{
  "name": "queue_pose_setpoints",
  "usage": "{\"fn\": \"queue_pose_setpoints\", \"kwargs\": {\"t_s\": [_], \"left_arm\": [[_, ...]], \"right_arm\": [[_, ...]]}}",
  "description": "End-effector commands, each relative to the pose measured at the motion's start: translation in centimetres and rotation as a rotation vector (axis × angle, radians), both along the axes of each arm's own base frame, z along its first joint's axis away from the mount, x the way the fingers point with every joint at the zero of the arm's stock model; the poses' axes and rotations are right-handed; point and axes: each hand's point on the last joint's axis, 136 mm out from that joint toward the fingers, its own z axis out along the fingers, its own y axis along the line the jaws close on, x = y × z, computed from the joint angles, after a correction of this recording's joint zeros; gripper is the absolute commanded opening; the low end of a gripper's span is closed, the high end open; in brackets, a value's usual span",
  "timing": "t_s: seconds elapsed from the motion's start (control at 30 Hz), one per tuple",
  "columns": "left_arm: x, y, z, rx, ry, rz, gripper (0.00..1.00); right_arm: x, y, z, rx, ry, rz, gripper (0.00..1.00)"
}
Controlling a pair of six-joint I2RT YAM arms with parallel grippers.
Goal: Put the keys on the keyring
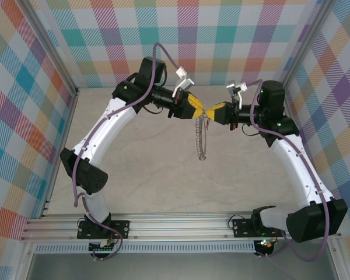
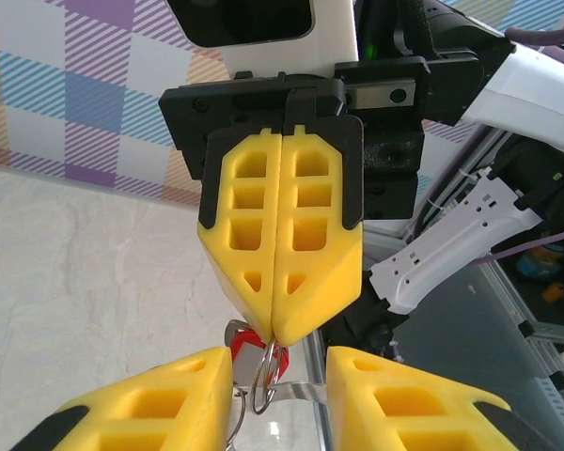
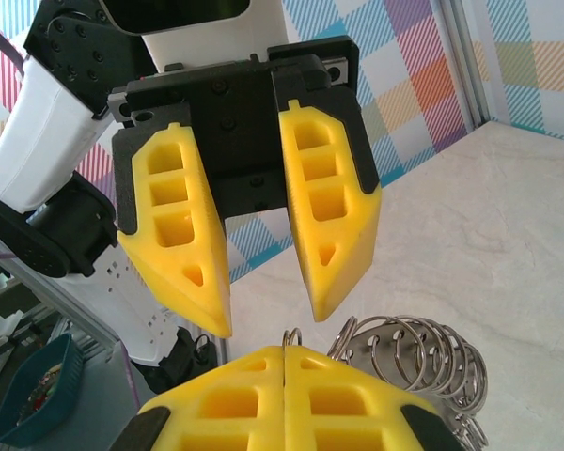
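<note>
hanging from the spot where the two end effectors meet, well above the worktop: keyring, thin grey metal, rim fringed with small wire loops, drooping like a chain

key: tiny, red plastic head, tucked just beside the tip of the right end effector; blade hidden

right end effector: jaws pressed fully together, one wire loop poking out of the seam, so it appears clamped on the keyring; whether it also nips the key cannot be told

left end effector: jaws a narrow gap apart, facing the other tip, nothing gripped

handling, judged: both pieces light; the wire is stiff, but the fringe likely swings and tangles; bare metal is slippery in a pinch; the key is small enough to twist or drop

where to take hold, judged: key by its flat red head, blade left free; keyring by the rim, close to the chosen loop
</note>
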Motion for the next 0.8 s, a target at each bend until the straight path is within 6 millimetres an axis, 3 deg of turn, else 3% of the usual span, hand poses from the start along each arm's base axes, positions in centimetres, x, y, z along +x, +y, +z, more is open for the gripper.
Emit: {"fn": "queue_pose_setpoints", "kwargs": {"t_s": [0.0, 0.23, 0.43, 0.57, 0.67, 0.77], "left_arm": [[-1.2, -0.4, -0.3, -0.006, 0.029, -0.071, 0.29], [-1.9, -1.6, -2.0, 0.011, 0.058, -0.11, 0.0], [-0.9, -2.6, -2.0, -0.003, 0.04, -0.071, 0.0], [0.3, -2.7, -1.7, -0.005, 0.007, 0.014, 0.0], [0.5, -2.4, -1.3, -0.007, -0.017, 0.056, 0.0], [0.6, -2.2, -0.6, -0.016, -0.037, 0.083, 0.0]], "right_arm": [[-0.8, 0.2, 1.9, 0.024, -0.08, 0.035, 0.0], [-0.7, 0.3, 1.1, 0.021, -0.061, 0.035, 0.0], [0.3, 0.2, 0.3, 0.006, -0.046, -0.024, 0.0], [1.6, -1.4, 0.5, 0.011, -0.062, -0.163, 0.35], [2.1, -3.0, 1.2, 0.041, -0.071, -0.259, 0.46], [2.1, -4.2, 1.6, 0.054, -0.082, -0.347, 0.47]]}}
